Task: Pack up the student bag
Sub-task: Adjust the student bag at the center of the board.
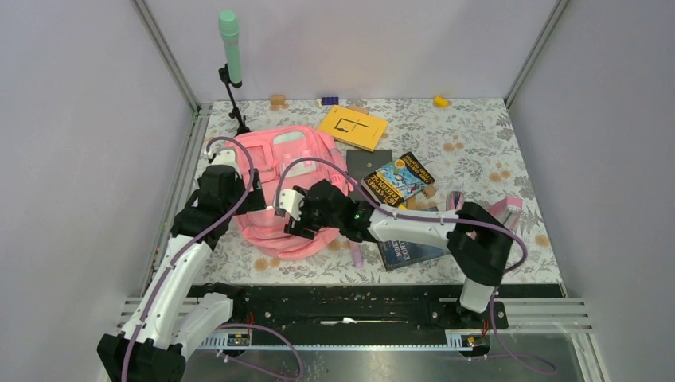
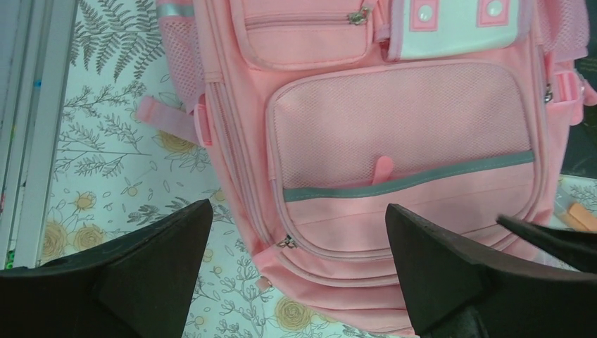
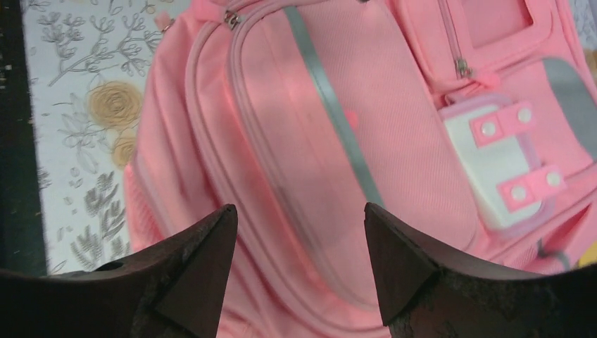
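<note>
Centre-left of the top view: student bag (image 1: 282, 187), pink, lying front-up on floral tablecloth (image 1: 477, 151), pockets and grey reflective strips facing the camera. Over its left edge, left gripper (image 1: 253, 199), released, fingers spread wide with nothing between; in the wrist view, poised above the mesh front pocket. Over its lower middle, right gripper (image 1: 290, 208), likewise unclenched, fingers apart above the front panel, grasping nothing. Upper centre, just beyond the bag: yellow book (image 1: 353, 127). Right of the bag: colourful paperback (image 1: 398, 179). Upper left: green microphone (image 1: 229, 36) on a stand. Far right: pink pencil case (image 1: 507, 208).
</note>
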`<state>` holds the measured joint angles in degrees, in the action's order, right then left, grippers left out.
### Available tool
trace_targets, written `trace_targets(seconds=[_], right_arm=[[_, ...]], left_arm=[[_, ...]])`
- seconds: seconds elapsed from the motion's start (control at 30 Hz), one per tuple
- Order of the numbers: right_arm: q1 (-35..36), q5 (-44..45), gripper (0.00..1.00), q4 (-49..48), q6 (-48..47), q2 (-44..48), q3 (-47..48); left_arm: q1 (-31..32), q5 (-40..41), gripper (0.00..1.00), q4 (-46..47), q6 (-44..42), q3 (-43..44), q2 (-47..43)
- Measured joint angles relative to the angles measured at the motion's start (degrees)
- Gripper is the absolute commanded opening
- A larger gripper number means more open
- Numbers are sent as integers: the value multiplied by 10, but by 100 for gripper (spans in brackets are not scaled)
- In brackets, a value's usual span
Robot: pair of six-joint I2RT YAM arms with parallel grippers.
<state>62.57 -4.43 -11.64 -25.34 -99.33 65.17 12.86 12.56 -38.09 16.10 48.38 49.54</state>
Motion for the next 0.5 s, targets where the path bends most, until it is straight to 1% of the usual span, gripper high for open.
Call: trace_targets(seconds=[0.2,0.5], right_arm=[[-28,-35,69,66,-62,-92,111],[-41,-81,70,159,-91,-117,144]], left_arm=[[-12,13,99,-8,-2,-12,-17],[-32,15,99,-12,-2,-12,-30]])
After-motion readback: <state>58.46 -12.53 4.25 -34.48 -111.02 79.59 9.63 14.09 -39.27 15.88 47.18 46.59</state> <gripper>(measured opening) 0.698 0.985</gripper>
